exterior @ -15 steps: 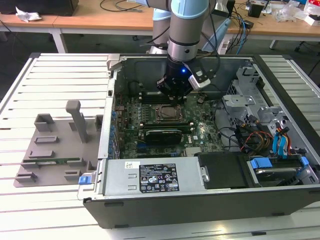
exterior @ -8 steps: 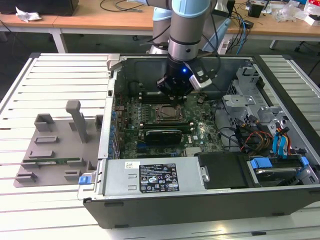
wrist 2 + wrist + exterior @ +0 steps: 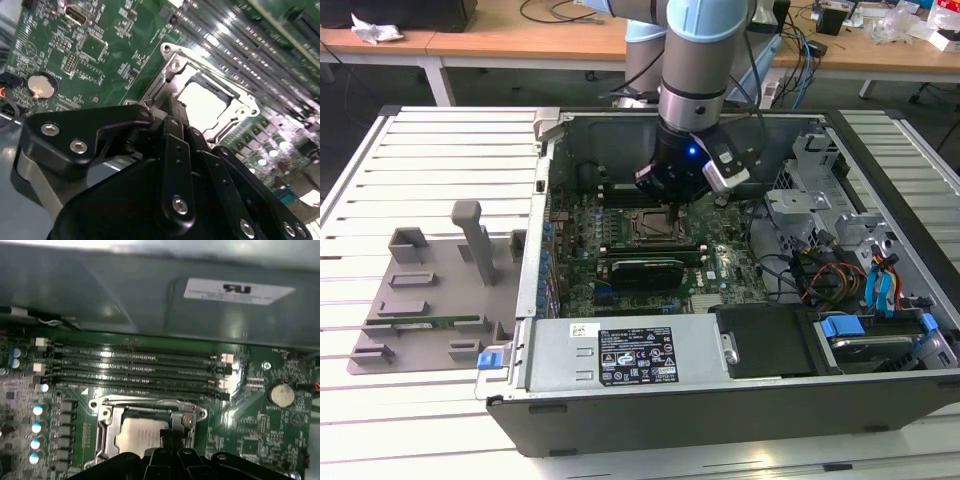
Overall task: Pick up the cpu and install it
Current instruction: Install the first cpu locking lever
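Observation:
The cpu (image 3: pixel 205 107) (image 3: pixel 135 435), a flat square chip with a shiny silver top, lies flat inside the metal-framed socket (image 3: pixel 170 55) (image 3: pixel 105 412) on the green motherboard. My gripper (image 3: pixel 672 205) hangs inside the open computer case, directly over that socket. In both wrist views its black fingers stand close together, and their tips (image 3: pixel 172 107) (image 3: pixel 172 432) sit at one edge of the cpu. Nothing is held between them. The gripper's black body hides the near part of the socket.
Memory slots (image 3: pixel 140 365) run alongside the socket, next to the grey case wall (image 3: pixel 150 290). A coin battery (image 3: pixel 40 85) (image 3: pixel 281 394) sits on the board. A black card (image 3: pixel 645 270), the power supply (image 3: pixel 630 355) and cables (image 3: pixel 860 280) crowd the case. A grey fixture (image 3: pixel 430 290) lies at the exterior view's left.

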Robot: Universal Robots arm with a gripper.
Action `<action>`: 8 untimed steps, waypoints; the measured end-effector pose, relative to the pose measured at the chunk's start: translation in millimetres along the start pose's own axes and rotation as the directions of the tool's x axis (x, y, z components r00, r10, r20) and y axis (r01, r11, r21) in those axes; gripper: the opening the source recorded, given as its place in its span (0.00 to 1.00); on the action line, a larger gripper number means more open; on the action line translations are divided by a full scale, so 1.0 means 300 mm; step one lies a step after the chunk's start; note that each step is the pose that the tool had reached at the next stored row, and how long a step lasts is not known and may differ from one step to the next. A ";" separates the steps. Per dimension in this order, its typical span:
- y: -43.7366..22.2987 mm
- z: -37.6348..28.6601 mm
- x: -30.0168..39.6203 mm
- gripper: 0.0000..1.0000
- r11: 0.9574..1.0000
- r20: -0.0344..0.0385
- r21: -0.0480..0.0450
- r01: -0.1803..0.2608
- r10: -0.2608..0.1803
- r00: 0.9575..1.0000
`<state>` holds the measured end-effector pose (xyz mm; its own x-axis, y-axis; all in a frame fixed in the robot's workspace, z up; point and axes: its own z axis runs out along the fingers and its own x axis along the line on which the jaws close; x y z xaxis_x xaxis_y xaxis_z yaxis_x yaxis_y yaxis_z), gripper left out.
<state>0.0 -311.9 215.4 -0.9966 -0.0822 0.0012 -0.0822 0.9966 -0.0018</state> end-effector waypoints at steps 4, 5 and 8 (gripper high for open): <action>-0.015 -0.055 0.002 0.11 1.000 0.002 0.008 0.000 0.000 1.000; -0.020 -0.078 0.002 0.11 1.000 0.003 0.012 0.000 0.000 1.000; -0.022 -0.112 0.002 0.11 1.000 0.004 0.020 0.000 0.000 1.000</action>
<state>-0.1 -318.6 249.0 -0.9966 -0.0823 -0.0024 -0.0822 0.9964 -0.0217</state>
